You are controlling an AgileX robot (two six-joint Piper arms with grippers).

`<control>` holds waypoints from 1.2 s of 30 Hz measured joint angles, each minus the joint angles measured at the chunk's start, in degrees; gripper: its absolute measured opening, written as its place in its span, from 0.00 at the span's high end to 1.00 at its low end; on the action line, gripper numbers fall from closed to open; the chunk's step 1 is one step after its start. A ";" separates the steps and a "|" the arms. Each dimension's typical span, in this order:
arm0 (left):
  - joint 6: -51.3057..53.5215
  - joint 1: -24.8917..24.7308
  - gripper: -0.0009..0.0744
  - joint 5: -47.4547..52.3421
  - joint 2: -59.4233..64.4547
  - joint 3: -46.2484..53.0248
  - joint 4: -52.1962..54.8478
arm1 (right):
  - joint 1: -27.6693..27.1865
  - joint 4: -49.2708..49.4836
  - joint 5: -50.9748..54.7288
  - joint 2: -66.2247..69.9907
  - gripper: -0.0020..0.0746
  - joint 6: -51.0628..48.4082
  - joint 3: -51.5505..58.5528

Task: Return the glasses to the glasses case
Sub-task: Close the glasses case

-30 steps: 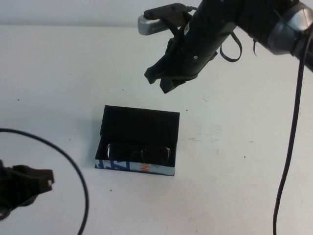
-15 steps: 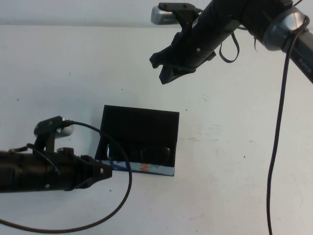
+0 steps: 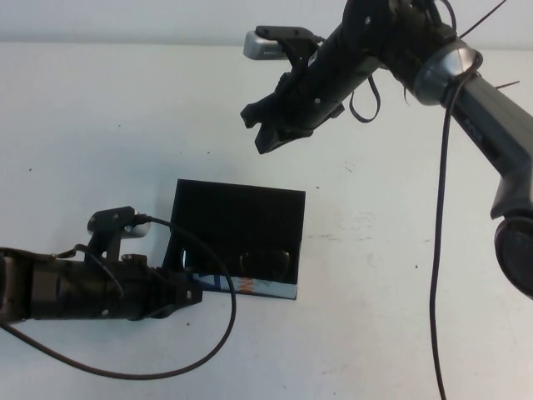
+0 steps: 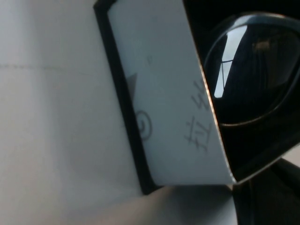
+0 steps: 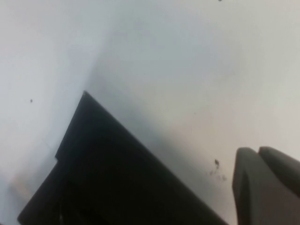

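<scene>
The right gripper (image 3: 265,129) is raised above the table (image 3: 83,125) on the far side of the glasses case (image 3: 237,217), well apart from it, with its two fingers pressed together and nothing between them; in the right wrist view the fingertips (image 5: 265,187) show as one closed dark block over the pale surface, with the black lid (image 5: 122,178) of the case below them. The right arm (image 3: 466,100) runs from this gripper back toward the robot's right side, with a black cable (image 3: 437,250) hanging down from it. The left gripper (image 3: 187,293) lies low at the near left corner of the glasses case, just beside or touching the white printed side (image 3: 250,287); its fingers are closed with nothing between them. The left arm (image 3: 67,287) stretches nearly flat over the table from the robot's left, and a black cable loop (image 3: 208,342) curves in front of it. The glasses case stands open near the middle of the table, its flat black lid (image 3: 240,208) swung back toward the far side. The glasses (image 3: 241,265) lie inside the case, along its near wall, with the lenses facing up. In the left wrist view one rounded dark lens (image 4: 255,70) with a bright reflection sits directly behind the white side panel (image 4: 173,103), which carries faint grey markings, and the black edge of the case rests on the table (image 4: 47,117).
</scene>
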 joint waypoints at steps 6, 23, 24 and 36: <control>0.37 0.00 0.99 0.66 0.53 -0.09 -0.78 | 0.00 0.64 -2.71 2.68 0.99 -0.58 0.07; 0.37 0.00 0.99 0.87 0.61 -0.09 -0.86 | 0.00 3.44 -0.36 7.13 0.99 -1.44 0.07; 0.37 0.00 0.99 0.87 0.61 -0.09 -0.86 | 0.00 4.09 -0.36 7.13 0.99 -1.44 0.07; 0.37 0.00 0.99 1.10 0.61 -0.09 -0.86 | 1.82 4.99 -1.23 3.68 0.99 -1.44 3.38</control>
